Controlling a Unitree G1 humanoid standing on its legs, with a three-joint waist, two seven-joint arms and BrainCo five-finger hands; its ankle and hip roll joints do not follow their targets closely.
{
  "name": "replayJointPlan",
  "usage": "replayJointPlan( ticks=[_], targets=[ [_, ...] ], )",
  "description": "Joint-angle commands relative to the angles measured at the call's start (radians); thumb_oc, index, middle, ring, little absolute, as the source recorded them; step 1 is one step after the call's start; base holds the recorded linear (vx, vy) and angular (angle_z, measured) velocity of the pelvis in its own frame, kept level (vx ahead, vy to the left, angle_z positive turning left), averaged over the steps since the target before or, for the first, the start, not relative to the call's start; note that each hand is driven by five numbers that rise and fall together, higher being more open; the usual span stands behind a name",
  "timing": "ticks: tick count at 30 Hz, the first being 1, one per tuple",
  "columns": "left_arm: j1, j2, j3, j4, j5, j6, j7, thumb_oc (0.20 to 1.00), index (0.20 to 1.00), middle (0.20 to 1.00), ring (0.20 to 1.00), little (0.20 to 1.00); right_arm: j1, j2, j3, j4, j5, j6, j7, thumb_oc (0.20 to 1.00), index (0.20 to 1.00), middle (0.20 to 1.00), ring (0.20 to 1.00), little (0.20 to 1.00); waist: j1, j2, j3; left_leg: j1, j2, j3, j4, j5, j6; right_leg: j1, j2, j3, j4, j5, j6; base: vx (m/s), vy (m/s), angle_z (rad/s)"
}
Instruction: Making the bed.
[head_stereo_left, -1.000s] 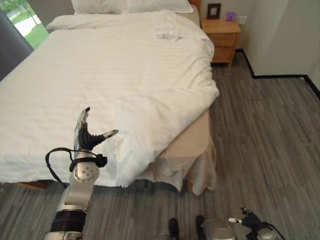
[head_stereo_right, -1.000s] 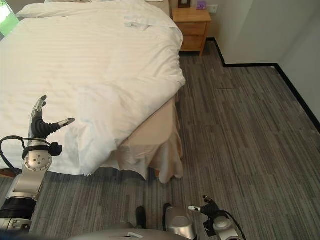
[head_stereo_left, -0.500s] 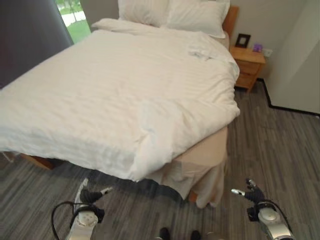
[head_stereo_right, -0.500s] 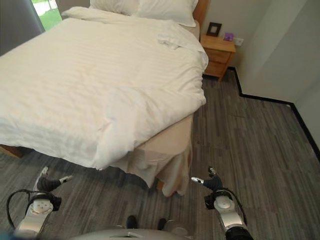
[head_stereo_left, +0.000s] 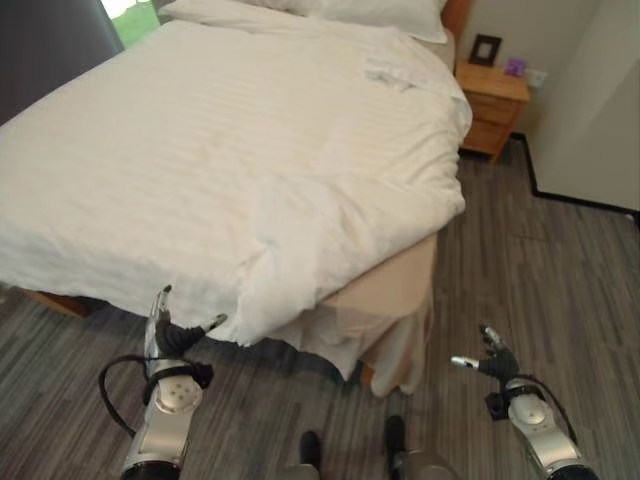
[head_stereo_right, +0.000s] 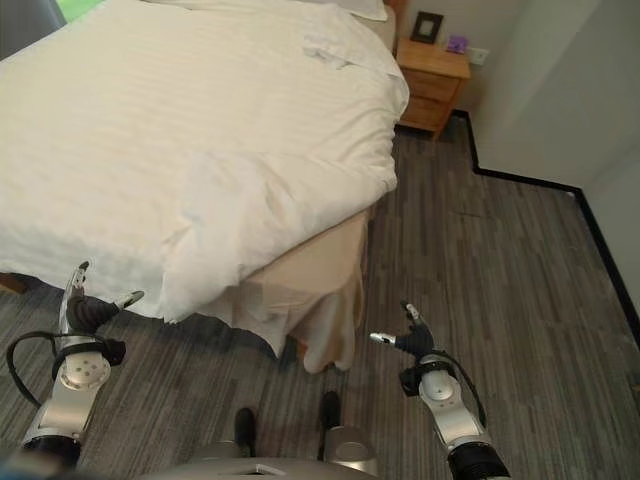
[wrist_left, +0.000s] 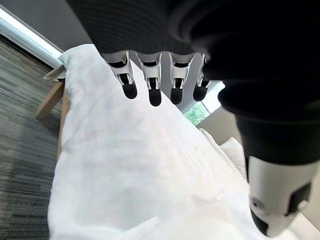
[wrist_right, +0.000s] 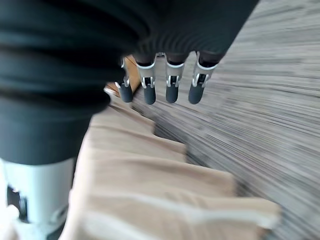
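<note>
Bed (head_stereo_left: 395, 300): fills the upper left of the head views, near corner toward the robot, beige skirt (head_stereo_left: 385, 335) hanging to the floor at that corner.
Duvet (head_stereo_left: 240, 150): white, faintly striped, spread over the mattress; rumpled fold at the near corner (head_stereo_left: 290, 240), edge draped over the side.
Pillows (head_stereo_left: 370, 10): white, at the headboard end.
Small crumpled white cloth (head_stereo_left: 385, 70): on the duvet near the pillows.
Left hand (head_stereo_left: 165, 335): low, just beside the duvet's hanging edge, not touching; fingers straight, thumb out, released, holding nothing.
Right hand (head_stereo_right: 410, 340): over the floor beside the skirt corner, apart from it; fingers extended, empty.
Nightstand (head_stereo_left: 492, 95): wooden, beside the headboard; dark frame (head_stereo_left: 486, 48) and small purple item (head_stereo_left: 514, 67) on top.
Floor (head_stereo_left: 540, 280): grey striped carpet.
Writing: none legible.
</note>
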Motion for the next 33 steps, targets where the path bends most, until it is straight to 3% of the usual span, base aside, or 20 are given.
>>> replayJointPlan(
  ticks=[1, 2, 3, 4, 5, 7, 8, 10, 11, 16, 23, 25, 26, 28, 29, 33],
  targets=[
    [-0.016, 0.045, 0.025, -0.026, 0.045, -0.039, 0.044, 1.0, 1.0, 1.0, 1.0, 1.0, -0.017, 0.005, 0.009, 0.022, -0.023, -0.031, -0.008, 1.0, 1.0, 1.0, 1.0, 1.0, -0.029, 0.03, -0.025, 0.216, 0.017, -0.005, 0.014, -0.241, -0.019, -0.161, 0.022, 0.047, 0.018, -0.005, -0.006, 0.43, -0.197, 0.51],
    [-0.005, 0.036, 0.021, -0.009, 0.045, -0.035, 0.05, 1.0, 1.0, 1.0, 1.0, 1.0, -0.002, -0.003, 0.002, 0.071, -0.015, -0.023, -0.012, 1.0, 1.0, 1.0, 1.0, 1.0, -0.035, 0.049, -0.014, 0.144, 0.031, -0.005, 0.206, -0.192, -0.069, -0.105, 0.034, 0.04, 0.018, -0.036, -0.038, 0.27, -0.134, 0.41],
    [-0.006, 0.036, 0.021, -0.008, 0.045, -0.036, 0.051, 1.0, 1.0, 1.0, 1.0, 1.0, -0.003, -0.003, 0.002, 0.072, -0.015, -0.023, -0.012, 1.0, 1.0, 1.0, 1.0, 1.0, -0.037, 0.045, -0.015, 0.137, 0.028, -0.007, 0.21, -0.189, -0.069, -0.109, 0.03, 0.04, 0.018, -0.033, -0.038, 0.3, -0.224, 0.48],
    [-0.035, 0.044, 0.015, 0.011, 0.048, -0.021, 0.072, 1.0, 1.0, 1.0, 1.0, 1.0, 0.001, -0.017, -0.009, 0.089, -0.002, -0.018, -0.021, 1.0, 1.0, 1.0, 1.0, 1.0, -0.038, 0.044, 0.003, 0.074, 0.05, 0.003, 0.371, -0.114, -0.106, -0.072, 0.033, 0.034, 0.018, -0.051, -0.065, 0.11, -0.182, 0.23],
    [-0.036, 0.05, 0.008, 0.024, 0.044, -0.018, 0.063, 1.0, 1.0, 1.0, 1.0, 1.0, 0.003, -0.017, -0.012, 0.088, 0.0, -0.008, -0.02, 1.0, 1.0, 1.0, 1.0, 1.0, -0.036, 0.031, 0.008, 0.011, 0.06, 0.014, 0.466, -0.078, -0.109, -0.06, 0.021, 0.022, 0.018, -0.062, -0.079, 0.19, -0.241, 0.44],
    [-0.035, 0.061, 0.006, 0.033, 0.048, -0.022, 0.07, 1.0, 1.0, 1.0, 1.0, 1.0, 0.01, -0.027, -0.024, 0.1, 0.019, -0.006, -0.032, 1.0, 1.0, 1.0, 1.0, 1.0, -0.035, 0.013, 0.024, -0.062, 0.093, 0.091, 0.547, -0.064, -0.096, -0.026, 0.019, 0.006, 0.018, -0.089, -0.095, 0.18, -0.201, 0.18],
    [-0.03, 0.06, 0.006, 0.038, 0.047, -0.021, 0.064, 1.0, 1.0, 1.0, 1.0, 1.0, 0.01, -0.029, -0.026, 0.1, 0.016, 0.0, -0.03, 1.0, 1.0, 1.0, 1.0, 1.0, -0.033, 0.01, 0.027, -0.079, 0.099, 0.129, 0.543, -0.081, -0.086, -0.015, 0.016, 0.006, 0.018, -0.096, -0.096, 0.29, -0.13, -0.01],
    [-0.017, 0.05, 0.005, 0.063, 0.052, -0.008, 0.052, 1.0, 1.0, 1.0, 1.0, 1.0, 0.008, -0.032, -0.025, 0.113, 0.015, 0.003, -0.026, 1.0, 1.0, 1.0, 1.0, 1.0, -0.032, 0.013, 0.03, -0.095, 0.062, 0.17, 0.427, -0.167, -0.045, 0.008, 0.015, 0.017, 0.018, -0.113, -0.084, 0.29, 0.043, 0.1],
    [-0.01, 0.048, 0.005, 0.069, 0.068, -0.001, 0.048, 1.0, 1.0, 1.0, 1.0, 1.0, 0.014, -0.037, -0.027, 0.118, 0.013, 0.001, -0.02, 1.0, 1.0, 1.0, 1.0, 1.0, -0.033, 0.024, 0.032, -0.099, 0.023, 0.178, 0.291, -0.168, -0.024, 0.014, 0.019, 0.021, 0.018, -0.122, -0.071, 0.18, 0.089, -0.16],
    [-0.03, 0.053, -0.01, 0.094, 0.088, 0.001, 0.043, 1.0, 1.0, 1.0, 1.0, 1.0, 0.036, -0.026, -0.032, 0.162, 0.018, 0.001, -0.016, 1.0, 1.0, 1.0, 1.0, 1.0, -0.039, 0.053, 0.031, -0.077, 0.03, 0.227, 0.069, -0.06, -0.04, 0.031, 0.03, 0.005, 0.018, -0.148, -0.059, 0.17, 0.102, -0.09],
    [-0.018, 0.061, -0.01, 0.103, 0.122, 0.02, 0.05, 1.0, 1.0, 1.0, 1.0, 1.0, 0.051, 0.031, -0.019, 0.224, 0.022, 0.002, -0.023, 1.0, 1.0, 1.0, 1.0, 1.0, -0.046, 0.045, 0.01, 0.018, 0.014, 0.26, -0.065, -0.041, -0.01, 0.04, 0.019, 0.002, 0.032, -0.132, -0.044, 0.13, 0.096, -0.12],
    [-0.03, 0.074, -0.008, 0.109, 0.126, 0.027, 0.056, 1.0, 1.0, 1.0, 1.0, 1.0, 0.048, 0.049, -0.014, 0.233, 0.027, 0.002, -0.022, 1.0, 1.0, 1.0, 1.0, 1.0, -0.045, 0.041, 0.015, 0.035, 0.014, 0.269, -0.071, -0.053, 0.004, 0.007, 0.014, 0.005, 0.111, -0.136, -0.038, 0.06, 0.12, -0.05],
    [-0.363, 0.404, -0.019, 0.194, 0.073, 0.059, 0.035, 1.0, 1.0, 1.0, 1.0, 1.0, 0.048, 0.024, 0.005, 0.181, 0.078, 0.01, 0.023, 1.0, 1.0, 1.0, 1.0, 1.0, -0.103, 0.052, 0.008, 0.07, 0.018, 0.315, -0.071, -0.07, 0.01, -0.04, 0.009, 0.028, 0.219, -0.126, 0.0, 0.1, 0.17, -0.04],
    [-0.342, 0.374, -0.025, 0.163, 0.073, 0.062, 0.051, 1.0, 1.0, 1.0, 1.0, 1.0, 0.041, 0.024, 0.024, 0.187, 0.058, 0.01, 0.03, 1.0, 1.0, 1.0, 1.0, 1.0, -0.111, 0.052, 0.01, 0.081, 0.017, 0.32, -0.071, -0.075, 0.015, -0.063, 0.008, 0.031, 0.265, -0.12, 0.015, 0.05, 0.122, -0.12],
    [-0.389, 0.382, -0.047, 0.151, 0.089, 0.08, 0.055, 1.0, 1.0, 1.0, 1.0, 1.0, 0.04, 0.041, 0.032, 0.19, 0.037, 0.011, 0.021, 1.0, 1.0, 1.0, 1.0, 1.0, -0.132, 0.052, 0.019, 0.089, 0.023, 0.32, -0.071, -0.082, 0.02, -0.118, 0.004, 0.047, 0.361, -0.112, 0.034, -0.02, 0.033, -0.35],
    [-0.424, 0.386, -0.038, 0.131, 0.066, 0.053, 0.07, 1.0, 1.0, 1.0, 1.0, 1.0, 0.025, 0.059, 0.029, 0.226, 0.042, 0.016, 0.018, 1.0, 1.0, 1.0, 1.0, 1.0, -0.141, 0.05, 0.009, 0.092, 0.023, 0.314, -0.071, -0.092, 0.014, -0.133, -0.013, 0.048, 0.297, -0.117, 0.026, 0.05, -0.015, -0.21]
  ],
)
